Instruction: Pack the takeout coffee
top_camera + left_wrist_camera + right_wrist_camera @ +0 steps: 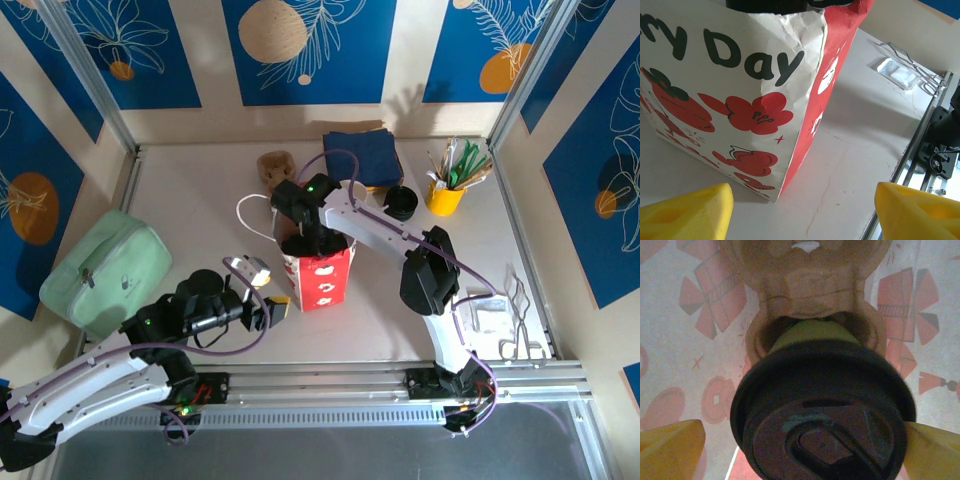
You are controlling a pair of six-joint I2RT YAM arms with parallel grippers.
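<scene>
— What's inside the paper bag (325, 280)?
— The takeout coffee (822, 405), black-lidded, seen from the right wrist. I cannot tell whether the right end effector (802, 450) is clamping it.
— And the left end effector (800, 212)?
— Fingers apart, beside the paper bag, toward the table's (200, 200) near edge.

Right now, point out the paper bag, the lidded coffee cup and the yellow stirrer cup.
paper bag (740, 75): left wrist view, white printed face.
lidded coffee cup (825, 410): right wrist view, black lid top.
yellow stirrer cup (444, 200): top external view, yellow side wall.

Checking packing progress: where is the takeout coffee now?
In the right wrist view, the lidded takeout coffee is inside the paper bag at the middle of the table, between the fingers of the right gripper.
</scene>
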